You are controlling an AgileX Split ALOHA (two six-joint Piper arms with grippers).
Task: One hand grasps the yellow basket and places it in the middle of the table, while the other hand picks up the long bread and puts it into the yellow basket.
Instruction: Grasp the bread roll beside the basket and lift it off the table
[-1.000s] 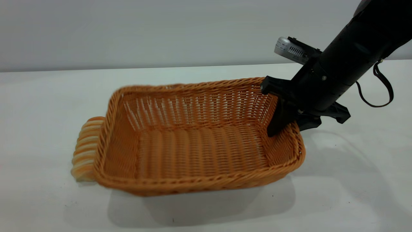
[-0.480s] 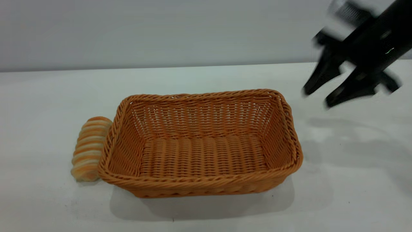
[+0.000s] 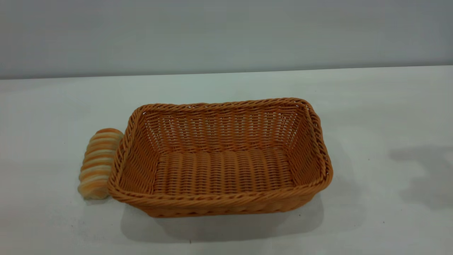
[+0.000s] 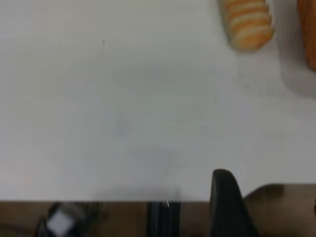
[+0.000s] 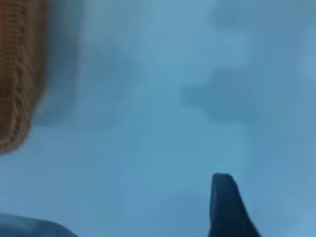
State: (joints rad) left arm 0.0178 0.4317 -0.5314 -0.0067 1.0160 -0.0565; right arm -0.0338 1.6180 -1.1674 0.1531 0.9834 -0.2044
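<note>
Exterior view: one basket (image 3: 221,157) and one bread (image 3: 98,163) on the table (image 3: 382,106), and no arm or gripper in sight. The basket is a large orange-tan wicker rectangle with a braided rim, open-weave sloping walls, no handle and nothing inside; it stands flat about midway between the table's left and right edges, toward the near edge. The bread is a short oblong loaf, ridged crosswise in golden-orange and cream bands; it lies on the table just beside the basket's left end wall, its long side along that wall, whether touching or not cannot be told. Left wrist view: one bread (image 4: 247,22), one sliver of basket (image 4: 308,32) at the picture's margin, and one black fingertip of the left gripper (image 4: 227,205) over the table's edge, well apart from the loaf; with only that one finger showing, how wide it stands cannot be told. Right wrist view: one basket (image 5: 19,74) corner with its braided rim, and one dark fingertip of the right gripper (image 5: 227,205) above bare table, apart from the basket; its width too cannot be told
</note>
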